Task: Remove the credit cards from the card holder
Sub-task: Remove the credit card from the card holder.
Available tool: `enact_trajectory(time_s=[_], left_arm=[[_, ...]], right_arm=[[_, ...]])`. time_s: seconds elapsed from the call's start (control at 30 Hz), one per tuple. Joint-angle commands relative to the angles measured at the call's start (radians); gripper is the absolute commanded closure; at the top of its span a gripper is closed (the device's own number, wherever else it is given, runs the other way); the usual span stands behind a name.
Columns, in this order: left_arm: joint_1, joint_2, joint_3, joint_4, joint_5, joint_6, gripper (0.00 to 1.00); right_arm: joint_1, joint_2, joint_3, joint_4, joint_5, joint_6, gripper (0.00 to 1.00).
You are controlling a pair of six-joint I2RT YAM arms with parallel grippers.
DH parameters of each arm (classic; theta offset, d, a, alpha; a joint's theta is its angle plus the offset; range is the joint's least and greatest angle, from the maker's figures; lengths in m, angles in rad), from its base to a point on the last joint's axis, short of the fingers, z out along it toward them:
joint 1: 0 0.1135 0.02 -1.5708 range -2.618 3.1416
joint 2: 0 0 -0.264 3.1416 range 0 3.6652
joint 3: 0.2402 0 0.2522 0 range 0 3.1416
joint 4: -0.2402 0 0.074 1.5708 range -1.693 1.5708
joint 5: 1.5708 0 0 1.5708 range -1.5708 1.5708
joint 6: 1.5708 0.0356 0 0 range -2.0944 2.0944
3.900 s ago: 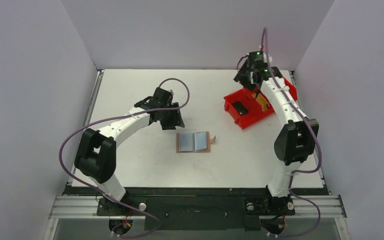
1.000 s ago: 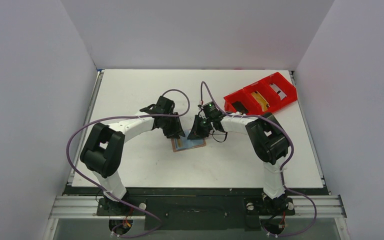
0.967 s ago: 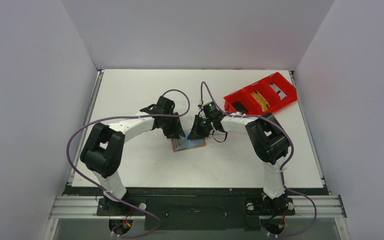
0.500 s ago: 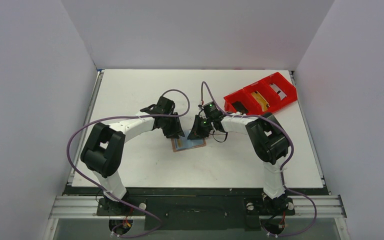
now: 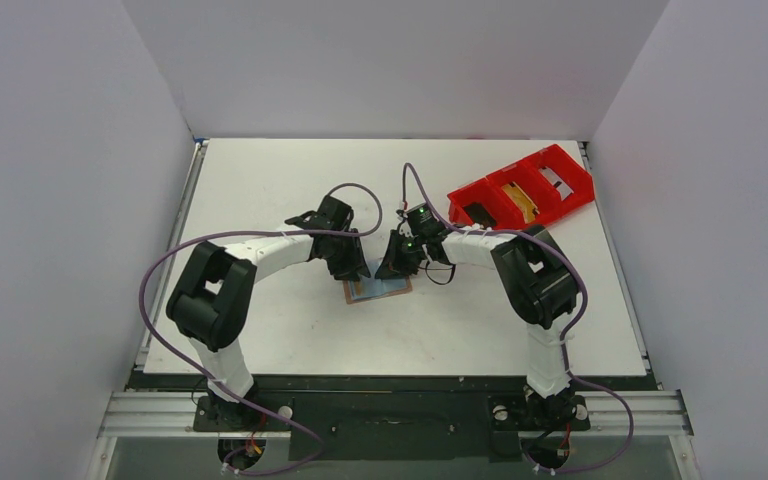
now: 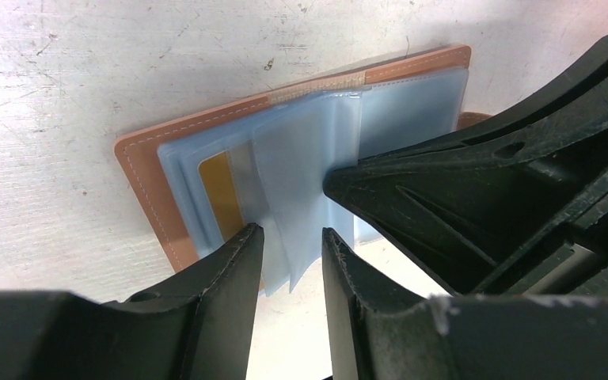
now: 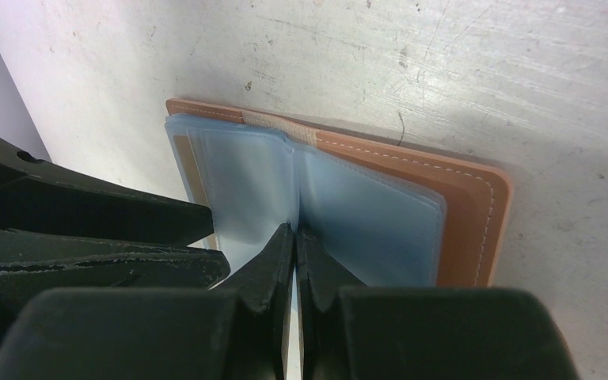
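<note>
The card holder lies open on the table, tan outside with pale blue clear sleeves inside. A yellow card shows inside a left sleeve. My left gripper is at its near left edge, jaws part open, and the loose corners of a raised sleeve leaf hang in the gap. My right gripper is shut, its joined tips pressed at the centre fold of the sleeves. From above, the left gripper and right gripper meet over the holder and hide most of it.
A red compartment tray stands at the back right, with a yellow item and a dark item in its bins. The two grippers' fingers sit very close together over the holder. White walls enclose the table on three sides.
Since the earliest frame both arms came in to the card holder, the right one from over the red tray. Over the last second only the left arm shifted slightly; jaws unchanged.
</note>
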Motion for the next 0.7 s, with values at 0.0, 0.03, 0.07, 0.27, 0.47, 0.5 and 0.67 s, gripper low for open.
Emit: enact_trajectory(time_s=[0.0, 0.03, 0.07, 0.27, 0.47, 0.5, 0.67], left_arm=[[-0.004, -0.017, 0.013, 0.009, -0.031, -0.004, 0.68], [-0.003, -0.023, 0.011, 0.004, -0.037, -0.003, 0.68], [-0.003, -0.034, 0.008, -0.004, -0.049, 0.002, 0.68], [-0.002, -0.049, -0.008, -0.026, -0.070, 0.014, 0.67], [-0.002, -0.054, -0.022, -0.018, -0.067, 0.009, 0.67], [-0.002, -0.053, -0.022, -0.018, -0.068, 0.010, 0.67], [-0.007, -0.046, -0.016, -0.017, -0.055, 0.010, 0.67]], right_arm=[[0.003, 0.038, -0.025, -0.038, 0.047, -0.011, 1.00], [0.003, 0.039, -0.024, -0.036, 0.047, -0.011, 1.00], [0.002, 0.040, -0.024, -0.036, 0.048, -0.010, 1.00], [0.002, 0.045, -0.025, -0.036, 0.046, -0.013, 1.00], [0.001, 0.049, -0.022, -0.036, 0.044, -0.012, 1.00], [0.001, 0.049, -0.022, -0.036, 0.043, -0.012, 1.00], [0.000, 0.053, -0.018, -0.038, 0.039, -0.012, 1.00]])
